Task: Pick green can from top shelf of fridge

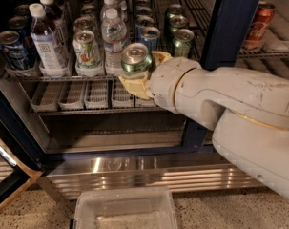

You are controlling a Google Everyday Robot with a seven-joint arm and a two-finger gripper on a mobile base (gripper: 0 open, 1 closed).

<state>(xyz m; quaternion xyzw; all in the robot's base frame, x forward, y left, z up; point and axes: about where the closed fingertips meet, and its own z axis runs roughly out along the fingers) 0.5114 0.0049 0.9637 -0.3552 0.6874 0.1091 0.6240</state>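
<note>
My gripper is shut on the green can, with pale yellow fingers under and behind it. The can stands upright, its silver top showing, at the front edge of the top shelf, just out of its lane. More green cans stand in a row behind, by the fridge's dark blue centre post. My white arm reaches in from the right.
On the shelf stand a white can with green-and-orange print, water bottles, a purple-labelled bottle and a blue-and-silver can. A red can is right of the post. Empty trays lie below. A clear bin sits on the floor.
</note>
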